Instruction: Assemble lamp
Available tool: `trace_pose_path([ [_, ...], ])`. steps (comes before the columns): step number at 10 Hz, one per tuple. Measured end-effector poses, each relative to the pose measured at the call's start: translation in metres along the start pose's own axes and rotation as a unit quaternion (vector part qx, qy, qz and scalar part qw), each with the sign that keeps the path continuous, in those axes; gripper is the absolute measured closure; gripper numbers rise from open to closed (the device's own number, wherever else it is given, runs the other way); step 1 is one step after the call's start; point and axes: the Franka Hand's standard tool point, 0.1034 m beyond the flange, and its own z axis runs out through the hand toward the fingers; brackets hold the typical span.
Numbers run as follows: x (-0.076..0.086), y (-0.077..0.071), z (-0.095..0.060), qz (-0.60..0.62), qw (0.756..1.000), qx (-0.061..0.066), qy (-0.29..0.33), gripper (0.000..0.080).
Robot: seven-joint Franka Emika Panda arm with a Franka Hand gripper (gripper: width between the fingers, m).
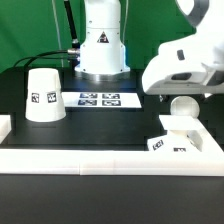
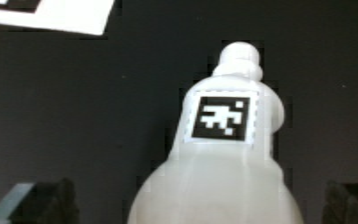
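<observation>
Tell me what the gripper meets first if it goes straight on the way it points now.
The bulb. In the wrist view it lies centred ahead of the gripper, between the open fingers. The exterior view shows it just beneath the gripper. How close the two are is unclear.

lamp parts are all plain white: the shade (image 1: 45,95), the bulb (image 2: 220,165) and the base (image 1: 190,135), each with a black-and-white square tag in a blocky pixel pattern. the marker board (image 1: 98,99) is white too, with two rows of black tags. the table (image 1: 100,125) is flat black, the backdrop (image 1: 150,30) green, and the robot body (image 1: 103,40) white.
</observation>
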Motion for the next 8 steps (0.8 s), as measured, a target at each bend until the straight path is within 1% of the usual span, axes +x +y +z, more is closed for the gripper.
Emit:
trace_pose_path([
  [1, 0.002, 0.0, -0.001, 0.0, 1.0, 0.0, -0.014, 0.0101],
  [2, -0.004, 0.001, 0.003, 0.0, 0.999, -0.004, -0.052, 0.0101],
  [3, 0.003, -0.001, 0.003, 0.0, 0.998, -0.004, -0.066, 0.0101],
  [4, 0.008, -0.004, 0.001, -0.002, 0.998, -0.004, -0.056, 0.0101],
  [5, 0.008, -0.005, 0.002, -0.003, 0.998, -0.004, -0.056, 0.0101],
  [8, 0.014, -0.005, 0.012, -0.003, 0.999, -0.003, -0.05, 0.0101],
])
